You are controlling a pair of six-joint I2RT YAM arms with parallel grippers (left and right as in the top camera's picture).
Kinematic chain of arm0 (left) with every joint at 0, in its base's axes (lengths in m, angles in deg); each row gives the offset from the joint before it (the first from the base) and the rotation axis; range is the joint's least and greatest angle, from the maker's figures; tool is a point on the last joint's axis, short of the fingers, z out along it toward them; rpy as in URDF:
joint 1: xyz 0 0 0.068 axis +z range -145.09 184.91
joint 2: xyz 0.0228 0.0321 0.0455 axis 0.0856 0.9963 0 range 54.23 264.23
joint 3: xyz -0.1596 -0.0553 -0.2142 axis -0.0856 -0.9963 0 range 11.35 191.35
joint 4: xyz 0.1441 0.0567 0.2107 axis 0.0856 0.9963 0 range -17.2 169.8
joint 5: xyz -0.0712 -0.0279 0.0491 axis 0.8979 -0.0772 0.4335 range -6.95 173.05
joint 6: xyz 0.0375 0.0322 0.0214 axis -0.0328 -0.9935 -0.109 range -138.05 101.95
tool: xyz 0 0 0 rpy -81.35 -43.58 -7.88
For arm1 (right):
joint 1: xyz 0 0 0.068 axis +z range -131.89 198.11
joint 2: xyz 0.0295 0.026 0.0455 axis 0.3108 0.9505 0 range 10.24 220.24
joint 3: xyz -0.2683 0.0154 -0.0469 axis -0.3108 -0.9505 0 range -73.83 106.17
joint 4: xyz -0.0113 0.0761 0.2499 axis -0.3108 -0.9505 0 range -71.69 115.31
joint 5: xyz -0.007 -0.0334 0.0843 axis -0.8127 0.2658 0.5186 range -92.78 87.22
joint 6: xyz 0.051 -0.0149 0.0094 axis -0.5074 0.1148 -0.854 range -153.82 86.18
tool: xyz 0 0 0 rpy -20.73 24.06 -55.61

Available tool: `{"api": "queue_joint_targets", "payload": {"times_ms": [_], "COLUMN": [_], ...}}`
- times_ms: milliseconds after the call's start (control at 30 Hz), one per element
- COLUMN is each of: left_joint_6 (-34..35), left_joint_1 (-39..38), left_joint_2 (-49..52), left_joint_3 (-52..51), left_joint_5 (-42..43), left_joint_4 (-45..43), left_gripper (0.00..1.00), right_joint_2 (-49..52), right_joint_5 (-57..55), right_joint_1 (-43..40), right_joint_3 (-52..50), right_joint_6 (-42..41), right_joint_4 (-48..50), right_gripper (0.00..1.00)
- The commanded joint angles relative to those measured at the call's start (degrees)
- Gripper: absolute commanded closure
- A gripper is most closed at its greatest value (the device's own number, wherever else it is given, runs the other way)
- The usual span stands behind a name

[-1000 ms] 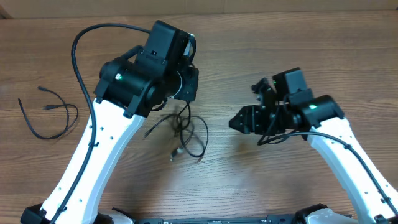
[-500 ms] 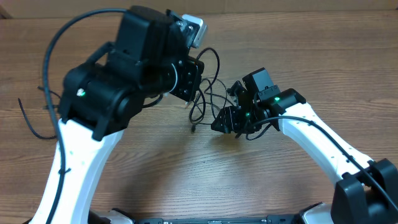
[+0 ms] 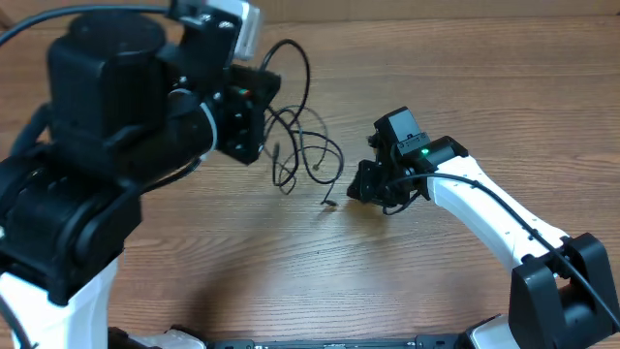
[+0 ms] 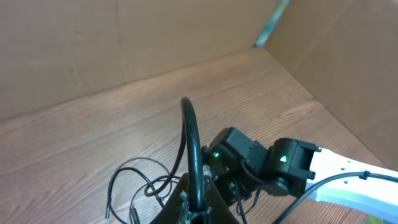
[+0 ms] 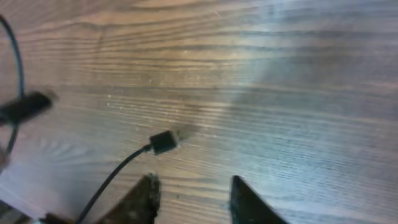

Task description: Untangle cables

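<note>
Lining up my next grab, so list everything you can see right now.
cables: one tangled bundle, black, hanging from the raised left gripper over mid-table
plug end: one, black, just ahead of the right gripper's fingertips
table: one, brown wood, under everything
cardboard wall: tan, along the table's far edge
left gripper: shut on the cables
right gripper: open, low over the table, nothing between its fingers

Overhead down on table (image 3: 465, 78), left wrist high, right wrist low; cables (image 3: 300, 145) in all.
</note>
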Motion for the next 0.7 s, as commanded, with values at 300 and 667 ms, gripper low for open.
{"api": "queue_joint_targets", "payload": {"times_ms": [300, 667], "left_joint_6": [-2.2, -2.4], "left_joint_1": [0.6, 0.4], "left_joint_2": [2.1, 2.1], "left_joint_3": [0.9, 1.0], "left_joint_5": [0.4, 5.1], "left_joint_4": [4.8, 1.5], "left_gripper": [0.96, 0.96], "right_joint_2": [-0.1, 0.0], "right_joint_5": [16.4, 17.7], "right_joint_1": [0.2, 0.3], "right_joint_3": [3.6, 4.3], "right_joint_6": [6.0, 5.9], "right_joint_4": [4.5, 7.1], "right_gripper": [0.48, 0.51]}}
